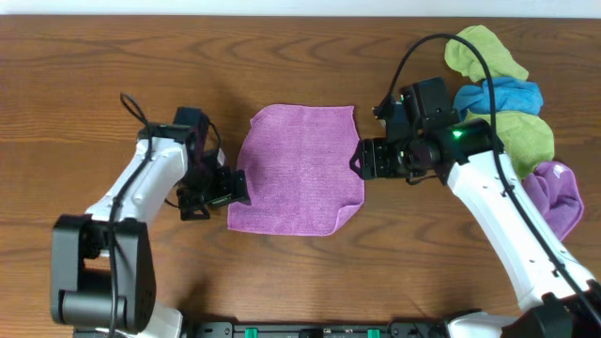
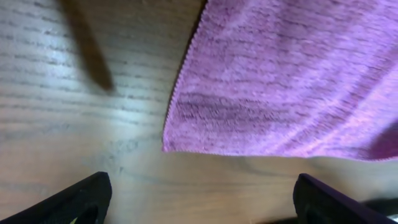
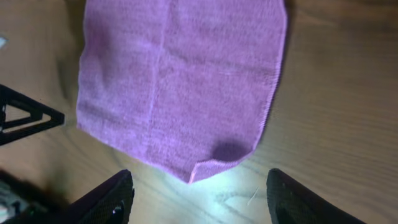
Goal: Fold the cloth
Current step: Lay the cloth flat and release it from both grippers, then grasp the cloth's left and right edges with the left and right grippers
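The mauve cloth [image 1: 297,169] lies spread flat on the table's middle, roughly square. My left gripper [image 1: 237,187] is open and empty at its left edge, near the front left corner; the left wrist view shows that corner of the cloth [image 2: 286,81] just ahead of my open fingers [image 2: 202,199]. My right gripper [image 1: 361,160] is open and empty at the cloth's right edge. The right wrist view shows the cloth [image 3: 180,81] with a small turned-up corner between my open fingers [image 3: 199,196]. No tag shows.
A pile of other cloths lies at the right: green [image 1: 488,52], blue [image 1: 502,97], another green [image 1: 521,136], and a lavender cloth [image 1: 559,197] with a white tag. The wooden table [image 1: 94,75] extends around. The table's front edge is near the bottom.
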